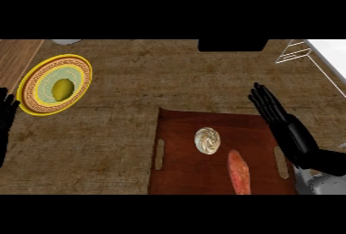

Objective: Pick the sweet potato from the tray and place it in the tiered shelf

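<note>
The sweet potato [238,172], long and orange-red, lies on the dark wooden tray [182,132] toward its near right part. Beside it on the tray sits a round cream swirled object [208,140]. My right hand [287,125] hovers open over the tray's right edge, fingers straight and pointing away, just right of the sweet potato and apart from it. My left hand [7,116] shows open at the left edge, fingers up. The tiered shelf [295,51], a white wire frame, is at the far right corner.
A yellow-rimmed patterned plate [40,87] with a yellow-green fruit [62,89] lies at the far left. A dark block [229,44] stands at the back edge, a grey object [65,41] at the back left. Tray handles [159,154] flank both sides.
</note>
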Controlling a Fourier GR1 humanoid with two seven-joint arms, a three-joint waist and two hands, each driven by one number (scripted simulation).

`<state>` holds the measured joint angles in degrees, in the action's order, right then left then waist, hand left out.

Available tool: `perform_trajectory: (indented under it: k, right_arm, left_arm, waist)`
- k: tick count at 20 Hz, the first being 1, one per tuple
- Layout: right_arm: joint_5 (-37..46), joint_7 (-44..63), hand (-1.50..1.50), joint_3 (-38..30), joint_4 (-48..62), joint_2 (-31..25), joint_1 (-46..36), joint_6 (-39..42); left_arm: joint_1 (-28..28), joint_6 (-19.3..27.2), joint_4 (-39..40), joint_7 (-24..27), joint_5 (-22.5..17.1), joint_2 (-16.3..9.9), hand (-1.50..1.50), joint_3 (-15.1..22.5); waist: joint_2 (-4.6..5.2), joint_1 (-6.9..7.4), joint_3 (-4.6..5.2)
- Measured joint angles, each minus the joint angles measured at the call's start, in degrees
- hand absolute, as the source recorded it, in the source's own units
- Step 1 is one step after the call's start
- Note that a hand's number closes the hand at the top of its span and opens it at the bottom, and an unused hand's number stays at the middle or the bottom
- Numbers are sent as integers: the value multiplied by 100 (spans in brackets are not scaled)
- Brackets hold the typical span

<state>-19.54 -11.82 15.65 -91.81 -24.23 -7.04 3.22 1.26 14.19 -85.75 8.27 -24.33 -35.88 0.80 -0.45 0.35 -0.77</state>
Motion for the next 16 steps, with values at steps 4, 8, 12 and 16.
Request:
perform_trajectory:
  k: [4,8,12,16]
  right_arm:
    - [639,245,150,214,-73,488,-47,-839]
    - [1623,817,150,124,173,468,37,-2079]
    - [2780,1132,-150,162,356,694,442,-3586]
    - [4080,1796,-150,1015,189,1380,893,-4660]
  left_arm:
    - [16,-166,153,-207,78,-3,0,55]
    - [152,-274,305,-513,62,7,0,218]
    - [299,-352,414,-625,48,124,0,381]
    - [241,-466,542,-675,72,225,0,492]
  waist:
    - [28,-24,51]
    - [42,-240,125]
    - [23,-304,126]
    - [21,-209,113]
